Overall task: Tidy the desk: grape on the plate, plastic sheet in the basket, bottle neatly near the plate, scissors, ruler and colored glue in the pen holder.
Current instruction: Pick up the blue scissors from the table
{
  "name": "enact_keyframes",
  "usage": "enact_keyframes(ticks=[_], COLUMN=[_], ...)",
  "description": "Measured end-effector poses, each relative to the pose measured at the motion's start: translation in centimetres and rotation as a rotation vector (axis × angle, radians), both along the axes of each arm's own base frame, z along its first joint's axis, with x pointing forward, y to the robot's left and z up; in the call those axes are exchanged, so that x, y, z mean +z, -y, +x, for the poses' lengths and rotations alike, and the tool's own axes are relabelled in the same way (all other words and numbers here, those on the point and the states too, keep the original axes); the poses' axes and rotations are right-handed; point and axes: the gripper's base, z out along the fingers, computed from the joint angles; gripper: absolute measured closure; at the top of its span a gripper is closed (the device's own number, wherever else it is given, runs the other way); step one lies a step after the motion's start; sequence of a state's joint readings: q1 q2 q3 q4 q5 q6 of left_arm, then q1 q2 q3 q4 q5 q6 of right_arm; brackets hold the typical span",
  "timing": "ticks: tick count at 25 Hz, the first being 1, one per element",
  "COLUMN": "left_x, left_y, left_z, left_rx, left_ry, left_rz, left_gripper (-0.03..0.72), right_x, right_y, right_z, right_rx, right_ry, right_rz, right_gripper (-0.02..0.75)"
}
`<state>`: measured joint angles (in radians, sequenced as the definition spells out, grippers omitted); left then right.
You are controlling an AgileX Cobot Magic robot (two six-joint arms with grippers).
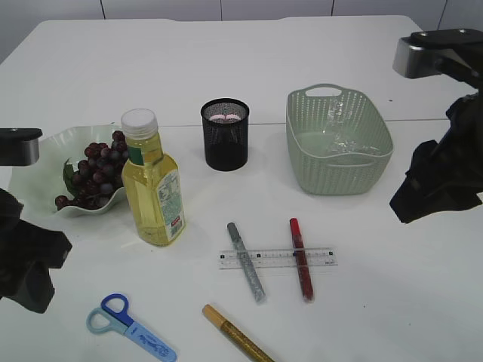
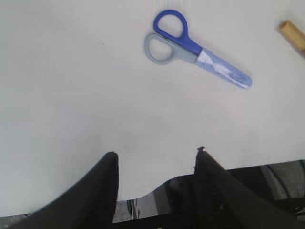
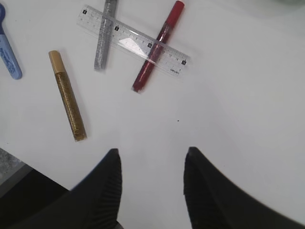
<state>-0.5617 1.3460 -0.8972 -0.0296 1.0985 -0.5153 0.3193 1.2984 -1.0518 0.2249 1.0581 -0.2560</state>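
Observation:
Dark grapes (image 1: 94, 175) lie on the pale green plate (image 1: 45, 151) at the left. The oil bottle (image 1: 153, 185) stands upright beside it. The clear plastic sheet (image 1: 337, 136) lies in the green basket (image 1: 302, 162). The clear ruler (image 1: 276, 258) (image 3: 128, 40) lies on top of silver glue (image 1: 247, 262) (image 3: 106, 33) and red glue (image 1: 301, 259) (image 3: 157, 45). Gold glue (image 1: 235, 335) (image 3: 67, 95) and the blue scissors (image 1: 130, 327) (image 2: 195, 50) lie near the front edge. The black mesh pen holder (image 1: 225, 134) stands mid-table. My left gripper (image 2: 155, 155) and right gripper (image 3: 151, 152) are open and empty above the table.
The white table (image 1: 226, 60) has a seam across its middle. Something pink shows inside the pen holder. The table's front edge (image 2: 157, 188) lies just under my left jaws. The left arm (image 1: 26, 256) and right arm (image 1: 441, 173) hang at the view's sides.

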Motion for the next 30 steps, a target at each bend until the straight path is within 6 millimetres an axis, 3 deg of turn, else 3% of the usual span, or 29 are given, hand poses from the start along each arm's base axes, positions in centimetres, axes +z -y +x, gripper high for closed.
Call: enact_keyframes(ticks=[6,14,19,25,30], left_x=[-0.2,-0.1,-0.2,0.0,0.0], left_y=[-3.5,-10.5,-11.4,-10.2,-9.6], left_z=[2.2,4.0,3.7,3.3,3.2], left_rx=[0.201,0.563,0.632,0.743,0.600], left_ry=[-0.020,-0.030,-0.042,-0.053,-0.048], left_rz=[-0.059,-0.153,-0.061,-0.037,-0.023], left_gripper=[0.308,0.308,0.308,0.308,0.308], right_x=[0.0,0.0,0.0,0.0,0.0], right_y=[0.0,0.0,0.0,0.0,0.0], right_z=[0.0,0.0,0.0,0.1,0.1], right_rx=[0.001,0.000,0.000,-0.001,0.003], right_ry=[0.000,0.001,0.002,0.006,0.008], right_rz=[0.000,0.000,0.000,0.002,0.000], right_gripper=[0.417,0.418,0.418,0.419,0.419])
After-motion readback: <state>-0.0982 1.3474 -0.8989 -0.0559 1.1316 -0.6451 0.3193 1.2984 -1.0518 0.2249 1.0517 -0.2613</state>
